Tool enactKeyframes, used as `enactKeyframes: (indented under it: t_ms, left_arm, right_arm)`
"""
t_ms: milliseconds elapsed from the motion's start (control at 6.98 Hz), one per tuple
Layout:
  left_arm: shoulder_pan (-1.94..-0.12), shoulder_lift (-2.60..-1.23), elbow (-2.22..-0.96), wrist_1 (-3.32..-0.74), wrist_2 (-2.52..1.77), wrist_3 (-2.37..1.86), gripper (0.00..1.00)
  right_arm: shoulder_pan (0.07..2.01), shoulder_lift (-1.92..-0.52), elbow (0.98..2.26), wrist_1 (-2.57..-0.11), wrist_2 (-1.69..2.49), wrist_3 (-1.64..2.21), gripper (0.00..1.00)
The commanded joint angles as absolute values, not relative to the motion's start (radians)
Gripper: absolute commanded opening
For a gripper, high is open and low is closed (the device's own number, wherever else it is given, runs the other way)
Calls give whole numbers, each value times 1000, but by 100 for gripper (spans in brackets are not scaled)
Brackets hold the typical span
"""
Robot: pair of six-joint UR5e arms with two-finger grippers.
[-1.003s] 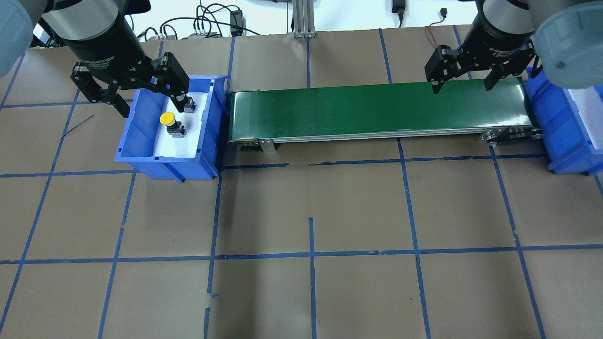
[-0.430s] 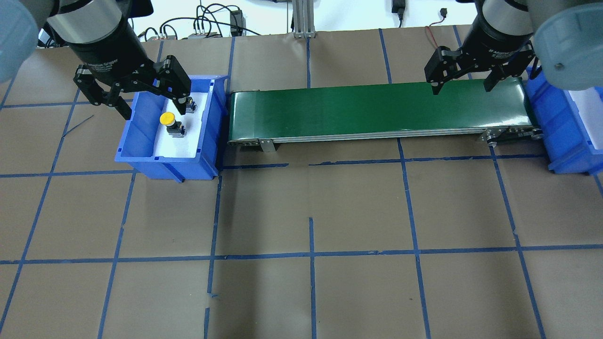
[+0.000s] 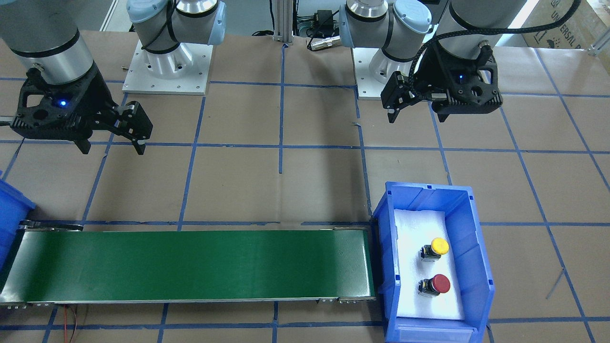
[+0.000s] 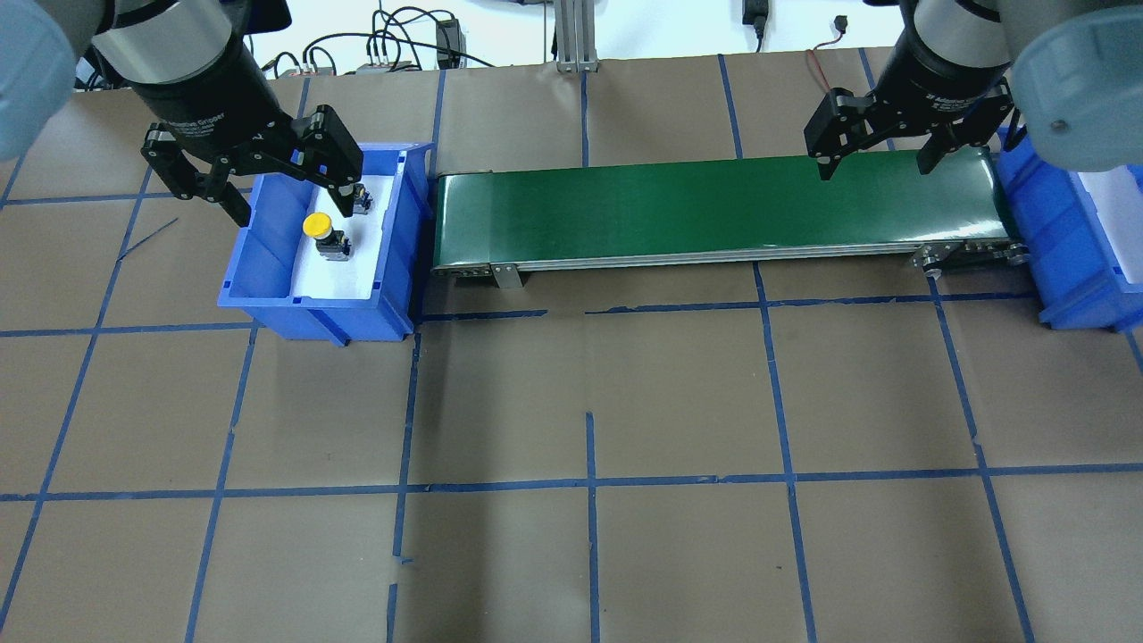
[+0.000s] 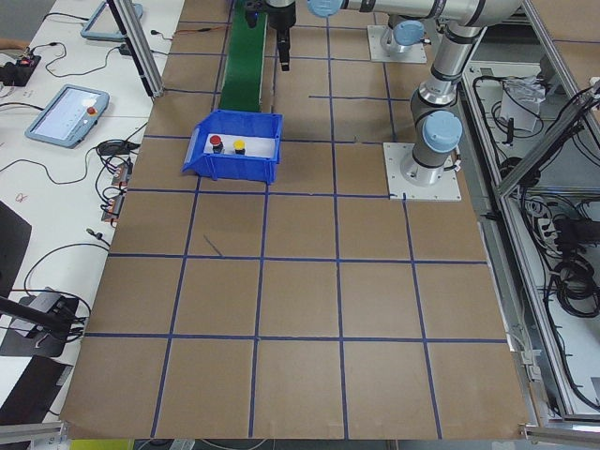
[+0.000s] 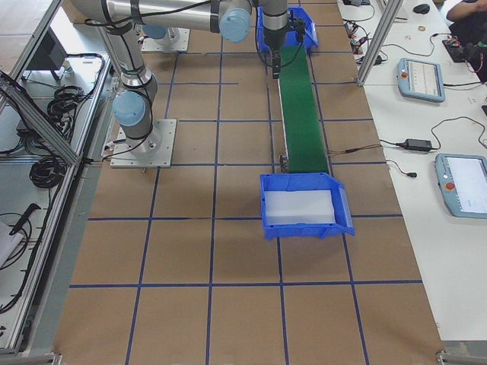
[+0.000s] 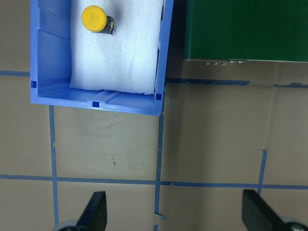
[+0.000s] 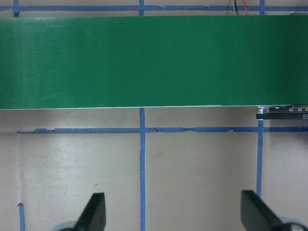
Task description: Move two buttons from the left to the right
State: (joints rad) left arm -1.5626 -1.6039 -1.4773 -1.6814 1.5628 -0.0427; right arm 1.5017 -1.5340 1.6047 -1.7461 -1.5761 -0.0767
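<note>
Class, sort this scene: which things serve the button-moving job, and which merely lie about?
Job: yellow-capped push-button; red-capped push-button; blue plastic bin holding them; green conveyor belt; second blue bin, foam-lined; open left gripper; open right gripper.
Lying about: grey tablet-like pendants; black power adapter.

Both arms are silver tubes w/ pale blue-grey joint caps [image 3: 410, 14]: left arm [image 3: 476, 14], right arm [image 3: 45, 35]. Each sits on a square silver base plate [image 3: 167, 76] w/ small screws round the edge. Left gripper [image 4: 295, 212] & right gripper [image 4: 877, 168]: black, 2 fingers, white lettering on the round body. Black camera mounts at the wrists, blue LED [image 3: 61, 101] lit on each. Ribbed black cable [image 3: 452, 34] over the left wrist.
</note>
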Motion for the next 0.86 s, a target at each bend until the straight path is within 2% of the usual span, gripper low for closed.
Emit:
enactKeyframes:
  t_ms: [0, 430, 717]
  left_arm:
    - [-1552, -1621, -1488, -1587, 1563, 16, 100]
    - [-1441, -1742, -1506, -1454, 1560, 64, 100]
    - [-1427, -1869, -1509, -1361, 1566, 135, 100]
  right_arm:
    - [1502, -1534, 1606, -1744, -1574, -78, 100]
    - [1502, -1534, 1606, -1746, -1572, -80, 100]
    - [1502, -1534, 1606, -1744, -1572, -78, 100]
